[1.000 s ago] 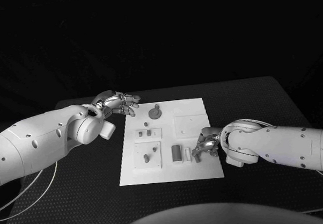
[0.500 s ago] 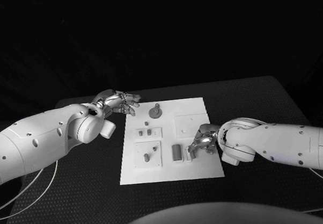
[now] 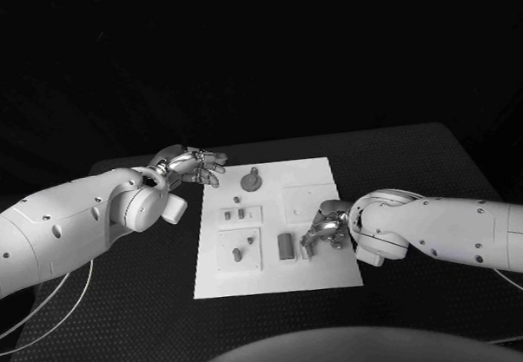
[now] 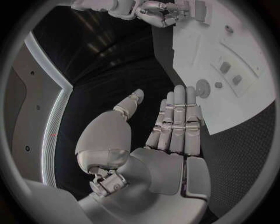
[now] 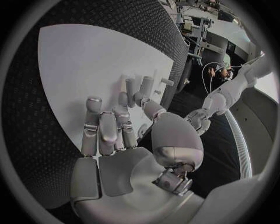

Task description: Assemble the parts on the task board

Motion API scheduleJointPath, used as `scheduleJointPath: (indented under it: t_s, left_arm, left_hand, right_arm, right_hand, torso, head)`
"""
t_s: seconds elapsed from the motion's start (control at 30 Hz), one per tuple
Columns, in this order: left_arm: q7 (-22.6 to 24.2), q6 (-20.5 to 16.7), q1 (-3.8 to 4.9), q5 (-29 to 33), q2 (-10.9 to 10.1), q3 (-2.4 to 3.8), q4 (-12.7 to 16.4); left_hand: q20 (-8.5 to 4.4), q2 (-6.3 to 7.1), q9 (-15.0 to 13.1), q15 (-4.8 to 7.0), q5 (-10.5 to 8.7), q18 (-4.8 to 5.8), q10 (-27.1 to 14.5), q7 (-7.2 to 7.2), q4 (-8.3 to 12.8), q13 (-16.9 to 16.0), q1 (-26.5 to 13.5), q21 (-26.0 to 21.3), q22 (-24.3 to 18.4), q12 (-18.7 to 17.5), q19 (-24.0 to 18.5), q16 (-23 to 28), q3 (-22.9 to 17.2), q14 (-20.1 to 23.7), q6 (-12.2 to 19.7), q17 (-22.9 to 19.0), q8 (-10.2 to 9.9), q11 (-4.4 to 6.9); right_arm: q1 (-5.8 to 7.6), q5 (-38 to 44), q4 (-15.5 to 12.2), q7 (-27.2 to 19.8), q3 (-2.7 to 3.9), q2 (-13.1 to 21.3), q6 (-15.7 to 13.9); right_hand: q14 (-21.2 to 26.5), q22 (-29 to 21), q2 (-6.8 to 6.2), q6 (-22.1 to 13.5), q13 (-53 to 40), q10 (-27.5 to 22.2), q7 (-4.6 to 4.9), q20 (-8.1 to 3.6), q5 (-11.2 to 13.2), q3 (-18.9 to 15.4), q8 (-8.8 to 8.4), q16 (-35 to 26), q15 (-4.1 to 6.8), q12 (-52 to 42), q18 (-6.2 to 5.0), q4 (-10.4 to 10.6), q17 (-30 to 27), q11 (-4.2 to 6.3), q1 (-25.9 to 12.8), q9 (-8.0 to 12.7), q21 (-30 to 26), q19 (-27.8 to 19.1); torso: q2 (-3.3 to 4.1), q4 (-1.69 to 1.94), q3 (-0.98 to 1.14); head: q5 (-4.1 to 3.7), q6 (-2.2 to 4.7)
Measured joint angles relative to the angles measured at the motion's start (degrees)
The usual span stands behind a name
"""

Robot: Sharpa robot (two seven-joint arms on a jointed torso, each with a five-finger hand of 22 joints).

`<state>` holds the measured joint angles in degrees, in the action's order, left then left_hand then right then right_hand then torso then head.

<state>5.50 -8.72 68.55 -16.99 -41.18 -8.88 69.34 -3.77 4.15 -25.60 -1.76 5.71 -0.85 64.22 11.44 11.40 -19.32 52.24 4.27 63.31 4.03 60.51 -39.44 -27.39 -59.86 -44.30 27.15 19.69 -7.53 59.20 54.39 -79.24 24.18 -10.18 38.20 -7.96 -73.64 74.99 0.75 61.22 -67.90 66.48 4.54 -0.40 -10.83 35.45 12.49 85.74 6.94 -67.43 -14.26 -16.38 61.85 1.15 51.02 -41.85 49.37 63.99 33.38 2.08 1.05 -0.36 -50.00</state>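
Note:
The white task board (image 3: 325,266) lies mid-table. On it are a round part with a stem (image 3: 250,180), small pegs (image 3: 238,212), a single peg (image 3: 237,254), a dark block (image 3: 286,246) and a pale piece (image 3: 303,248). My right hand (image 3: 323,227) hovers low over the board's right side, fingers pointing down beside the pale piece. In the right wrist view its fingers (image 5: 108,128) stretch along the board (image 5: 81,60), the thumb close to upright pieces (image 5: 144,86), a small block pinched between thumb and fingertip. My left hand (image 3: 191,166) hangs by the board's far left corner, fingers straight (image 4: 175,121), holding nothing.
Black table (image 3: 125,317) surrounds the board, with bare room on both sides and in front. A white cable (image 3: 49,312) runs along the table's left edge. The left wrist view shows the board (image 4: 245,98) and my right hand (image 4: 157,11) far off.
My right hand has slid a little to the left across the board, closer to the dark block and the pale piece. The left hand has stayed where it was.

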Motion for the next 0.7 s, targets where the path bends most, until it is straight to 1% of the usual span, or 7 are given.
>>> scheduleJointPath:
  t_s: [0.17,0.33,0.6,0.7]
  left_arm:
    - [-0.01,0.00,0.00,0.00,-0.02,0.00,0.00]
    - [-0.01,0.00,0.00,0.00,-0.05,0.00,0.01]
    - [-0.01,-0.01,0.00,0.00,-0.10,0.00,0.06]
    - [-0.01,-0.01,0.00,0.00,-0.07,0.00,0.02]
  left_hand:
    - [0.00,0.00,0.00,0.00,0.00,0.00,0.00,0.00,0.00,0.00,0.00,0.00,0.00,0.00,0.00,0.00,0.00,0.00,0.00,0.04,0.00,0.00]
    - [0.00,0.00,-0.01,0.00,0.00,0.00,0.00,0.00,0.00,0.01,0.00,0.00,0.00,0.00,0.00,0.00,0.00,0.00,0.00,0.04,0.00,0.00]
    - [0.00,0.00,-0.01,0.00,0.00,0.00,0.00,0.00,0.00,0.01,0.00,0.00,0.00,0.00,0.00,0.00,0.00,0.00,0.00,0.09,0.00,0.00]
    - [0.00,0.00,-0.01,0.00,0.00,0.00,0.00,0.00,0.15,0.01,0.00,0.00,0.00,0.00,0.00,0.00,-0.15,0.00,0.00,0.09,0.00,0.00]
  right_arm:
    - [0.01,-0.41,-0.23,0.30,-0.01,-0.32,0.57]
    - [0.01,-0.67,0.10,0.49,-0.02,-0.69,0.80]
    - [0.06,-0.68,1.07,0.79,-0.02,-1.07,0.57]
    - [0.02,-0.58,1.14,0.88,-0.07,-1.15,0.31]
  right_hand:
    - [-0.03,0.00,0.00,0.01,0.00,0.00,-0.01,0.00,0.02,0.00,-0.04,0.00,0.00,0.00,0.03,0.00,-0.06,0.00,0.00,0.17,0.00,0.00]
    - [-0.20,0.00,0.00,0.03,0.00,0.00,-0.03,0.01,0.19,0.16,-0.05,0.00,0.00,0.00,0.05,0.15,-0.04,0.00,0.00,0.25,0.00,0.00]
    - [-0.31,0.00,0.00,0.15,-0.05,0.09,-0.15,0.01,0.30,0.16,-0.06,0.00,-0.09,0.01,0.11,0.15,-0.16,0.09,0.00,0.24,0.00,-0.01]
    - [-0.19,0.00,0.00,0.15,0.00,0.09,-0.15,0.01,0.17,0.16,-0.31,0.00,0.02,0.01,0.12,0.15,-0.22,0.09,0.00,0.35,0.00,-0.01]
  torso:
    - [0.00,0.01,0.00]
    - [0.00,0.01,0.00]
    - [0.02,0.02,0.03]
    - [0.02,0.01,0.04]
  head:
    - [0.19,0.00]
    - [0.22,0.00]
    - [0.35,0.00]
    - [0.35,0.00]
